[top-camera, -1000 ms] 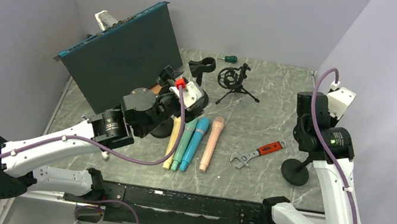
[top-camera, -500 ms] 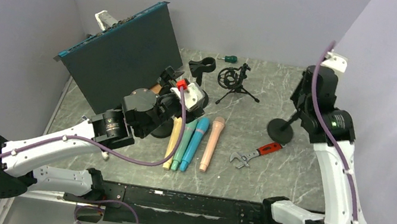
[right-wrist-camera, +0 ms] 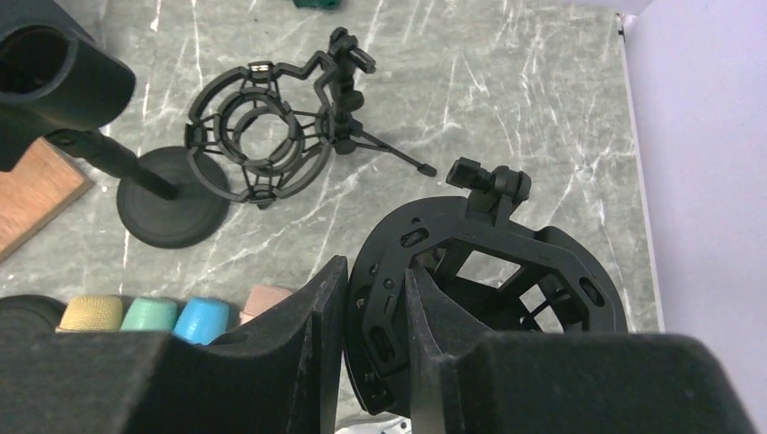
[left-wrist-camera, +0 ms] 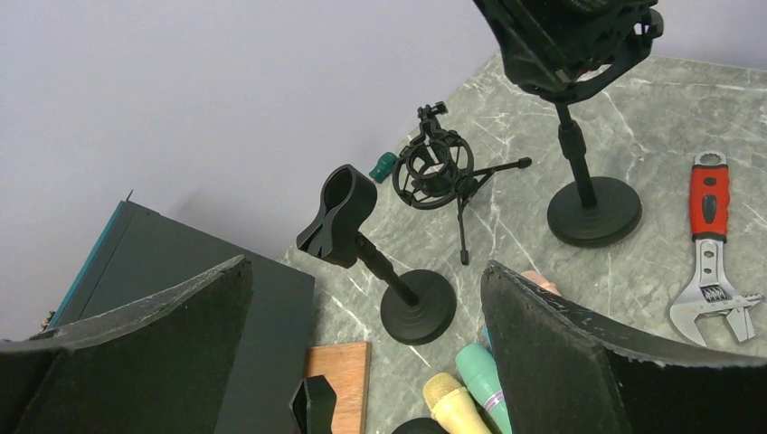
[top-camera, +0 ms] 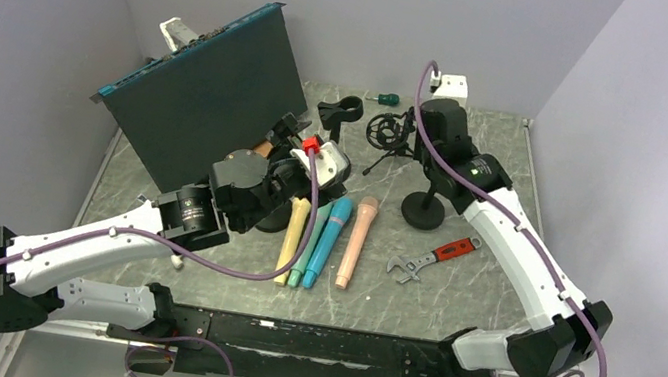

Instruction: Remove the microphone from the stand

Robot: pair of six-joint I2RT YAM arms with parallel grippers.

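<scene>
My right end effector (right-wrist-camera: 375, 271) clamps the shock mount (right-wrist-camera: 506, 237) by its ring, lower right; possibly empty. Handheld microphones (top-camera: 329, 238) lie mid-frame on the worktop (top-camera: 477, 282): rigid, smooth, light, gripped mid-barrel. My left end effector (left-wrist-camera: 362, 267) is apart.

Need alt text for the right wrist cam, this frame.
The right gripper is shut on the rim of a black shock mount, seen from above over a marbled table. Beyond it stand a second shock mount on a small tripod and a clip-type mic stand; four coloured microphone heads peek in at lower left.
</scene>
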